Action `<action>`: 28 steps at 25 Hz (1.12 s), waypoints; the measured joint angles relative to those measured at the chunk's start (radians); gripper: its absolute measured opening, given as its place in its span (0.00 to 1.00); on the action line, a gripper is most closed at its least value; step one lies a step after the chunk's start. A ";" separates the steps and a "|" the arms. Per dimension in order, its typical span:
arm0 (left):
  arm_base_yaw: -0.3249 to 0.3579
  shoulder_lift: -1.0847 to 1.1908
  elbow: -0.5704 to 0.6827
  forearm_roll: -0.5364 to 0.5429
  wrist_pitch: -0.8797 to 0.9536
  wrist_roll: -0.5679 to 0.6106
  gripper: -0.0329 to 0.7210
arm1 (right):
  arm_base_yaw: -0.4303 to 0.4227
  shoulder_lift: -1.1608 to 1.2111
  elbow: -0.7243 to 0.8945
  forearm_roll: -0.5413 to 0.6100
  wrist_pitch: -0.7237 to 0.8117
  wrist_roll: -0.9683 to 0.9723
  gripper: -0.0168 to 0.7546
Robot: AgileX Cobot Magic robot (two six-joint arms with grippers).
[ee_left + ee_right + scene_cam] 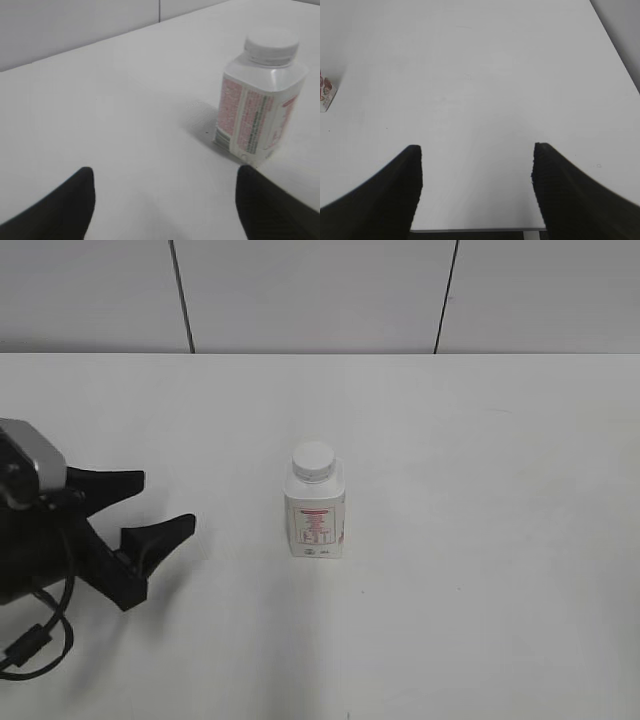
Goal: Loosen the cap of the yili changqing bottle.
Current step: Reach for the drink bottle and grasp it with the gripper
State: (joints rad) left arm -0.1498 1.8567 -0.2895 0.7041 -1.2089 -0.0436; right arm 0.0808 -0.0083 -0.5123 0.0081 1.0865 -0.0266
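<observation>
The yili changqing bottle [317, 517], white with a pink-red label, stands upright at the middle of the white table. Its white cap [313, 461] sits on the neck. In the left wrist view the bottle [255, 117] is ahead to the right, with the cap [272, 45] on top. My left gripper [168, 502] is open and empty, well to the left of the bottle; its tips show in the left wrist view [165, 180]. My right gripper [477, 155] is open and empty over bare table; it is out of the exterior view. A corner of the bottle [325, 92] shows at the left edge of the right wrist view.
The white table [480, 540] runs back to a grey panelled wall [320, 290]. The table's edge [475, 230] lies close under my right gripper. A black cable [35, 640] hangs by the left arm.
</observation>
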 joint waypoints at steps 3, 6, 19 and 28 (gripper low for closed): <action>0.000 0.051 -0.062 0.111 -0.001 -0.032 0.76 | 0.000 0.000 0.000 0.000 0.000 0.000 0.73; 0.000 0.097 -0.141 0.207 -0.001 -0.116 0.76 | 0.000 0.000 0.000 0.000 0.000 0.000 0.73; 0.000 0.282 -0.449 0.453 -0.001 -0.274 0.77 | 0.000 0.000 0.000 0.000 0.000 0.000 0.73; -0.019 0.350 -0.551 0.533 -0.001 -0.357 0.82 | 0.000 0.000 0.000 0.000 0.000 0.000 0.73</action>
State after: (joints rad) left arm -0.1687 2.2069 -0.8408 1.2369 -1.2098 -0.4008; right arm 0.0808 -0.0083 -0.5123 0.0081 1.0865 -0.0266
